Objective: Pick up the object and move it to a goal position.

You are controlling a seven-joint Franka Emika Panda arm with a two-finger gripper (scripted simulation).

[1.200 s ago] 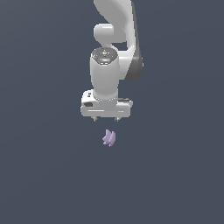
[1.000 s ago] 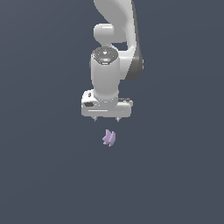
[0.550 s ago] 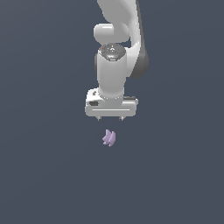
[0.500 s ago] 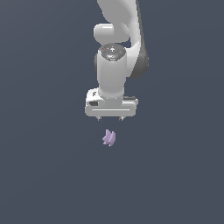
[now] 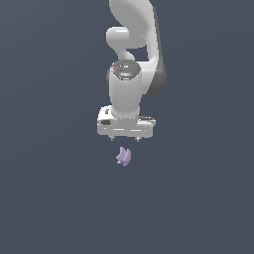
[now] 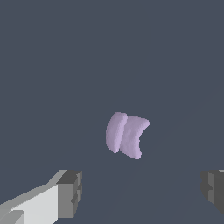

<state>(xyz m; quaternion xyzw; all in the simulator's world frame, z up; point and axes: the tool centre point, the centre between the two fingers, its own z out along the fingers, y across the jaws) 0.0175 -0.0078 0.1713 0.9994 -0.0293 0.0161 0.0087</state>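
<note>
Just above the small lilac object (image 5: 123, 156) on the dark floor, the white gripper (image 5: 125, 139) has straightened upright over the past second, jaws wide open and empty, poised to descend.

1. Hand (image 5: 125, 138) directly above the piece (image 5: 123, 156), apart from it.
2. Piece (image 6: 126, 135) between the two spread fingers (image 6: 70, 193), ahead of their tips, untouched.
</note>
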